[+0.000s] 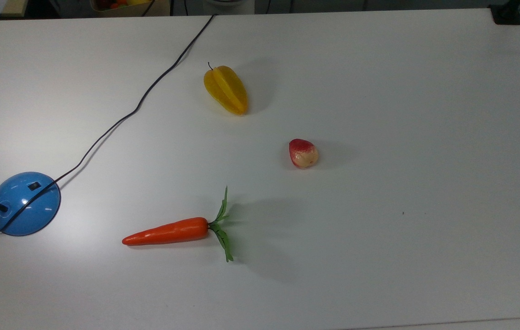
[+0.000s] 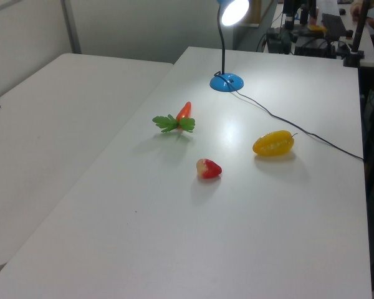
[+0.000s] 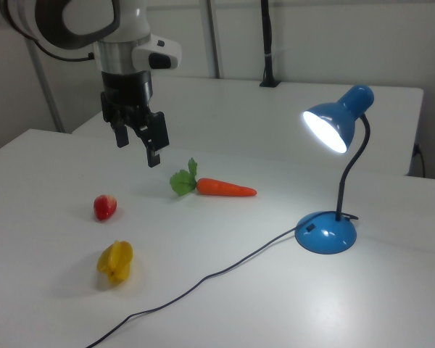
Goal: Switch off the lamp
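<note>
We have not started: the lamp (image 3: 326,230) glows at the surface's (image 1: 379,252) edge, well beyond the carrot (image 3: 225,188), away from which our claw (image 3: 139,141) hangs open, its switch (image 1: 34,185) unpressed.
</note>
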Robot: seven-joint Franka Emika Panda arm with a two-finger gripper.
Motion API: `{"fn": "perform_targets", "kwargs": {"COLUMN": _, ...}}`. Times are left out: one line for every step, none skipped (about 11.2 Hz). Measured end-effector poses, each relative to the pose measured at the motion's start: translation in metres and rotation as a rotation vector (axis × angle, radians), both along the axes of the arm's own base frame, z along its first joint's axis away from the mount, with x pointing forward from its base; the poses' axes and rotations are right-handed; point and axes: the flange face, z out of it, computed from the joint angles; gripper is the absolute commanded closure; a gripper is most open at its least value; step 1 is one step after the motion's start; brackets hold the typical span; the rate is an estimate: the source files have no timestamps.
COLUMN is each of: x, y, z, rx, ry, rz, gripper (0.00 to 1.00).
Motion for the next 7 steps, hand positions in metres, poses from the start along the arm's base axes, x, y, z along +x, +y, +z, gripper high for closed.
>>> {"fn": "perform_targets", "kwargs": {"x": 0.0001, "y": 0.0003, "z": -0.0001, "rx": 0.0, "ry": 0.0, "rz": 0.001, "gripper": 0.0}}
{"fn": "perform_targets", "kwargs": {"x": 0.0003, "y": 0.001, "z": -0.0002, "rx": 0.0, "ry": 0.0, "rz": 0.002, "gripper": 0.0}}
{"fn": "perform_targets", "kwargs": {"x": 0.0006, "y": 0.0021, "z": -0.0003, "rx": 0.0, "ry": 0.001, "rz": 0.004, "gripper": 0.0}}
{"fn": "perform_targets", "kwargs": {"x": 0.0007, "y": 0.0024, "z": -0.0004, "rx": 0.0, "ry": 0.001, "rz": 0.004, "gripper": 0.0}}
{"fn": "perform_targets", "kwargs": {"x": 0.001, "y": 0.0029, "z": -0.0006, "rx": 0.01, "ry": -0.001, "rz": 0.004, "gripper": 0.0}}
{"fn": "perform_targets", "kwargs": {"x": 0.0015, "y": 0.0036, "z": -0.001, "rx": 0.017, "ry": -0.002, "rz": 0.004, "gripper": 0.0}}
{"fn": "perform_targets", "kwargs": {"x": 0.0023, "y": 0.0037, "z": -0.0024, "rx": 0.02, "ry": 0.001, "rz": 0.004, "gripper": 0.0}}
